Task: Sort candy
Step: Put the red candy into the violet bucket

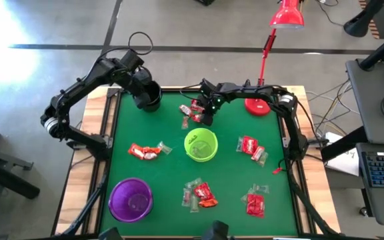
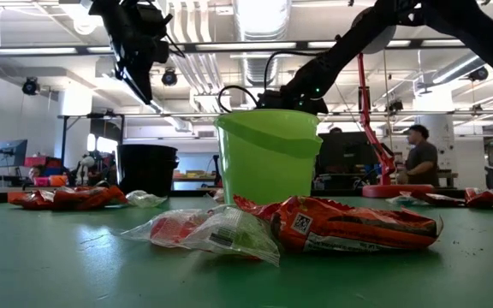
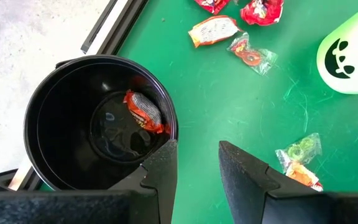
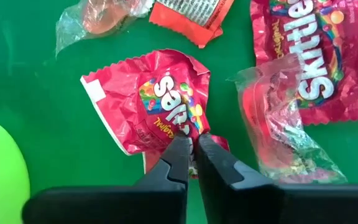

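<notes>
Wrapped candy lies in several small heaps on the green table: beside my right gripper [image 1: 192, 110], left of the green cup [image 1: 145, 152], right of it [image 1: 251, 148], and two at the near edge [image 1: 199, 195] [image 1: 255, 202]. My right gripper [image 4: 191, 149] is shut on a red Skittles packet [image 4: 160, 102] from the far heap, with clear-wrapped sweets [image 4: 284, 134] and another red packet [image 4: 328, 68] next to it. My left gripper [image 3: 197, 155] hovers open beside the black cup [image 3: 98, 124], which holds one red-orange candy [image 3: 145, 112]. My right gripper pinches the red Skittles packet between its two fingers at the crumpled edge [image 4: 194, 127] nearest them. The fingers come from above, slanting down. The packet spreads out beyond the fingertips over the green table. I cannot tell whether it is lifted clear.
The green cup [image 1: 201, 145] stands mid-table, just on the near side of my right gripper. The purple cup [image 1: 131, 199] stands at the near left. A red lamp's base [image 1: 257, 105] sits at the far right corner. A person [image 2: 418, 158] stands in the room beyond.
</notes>
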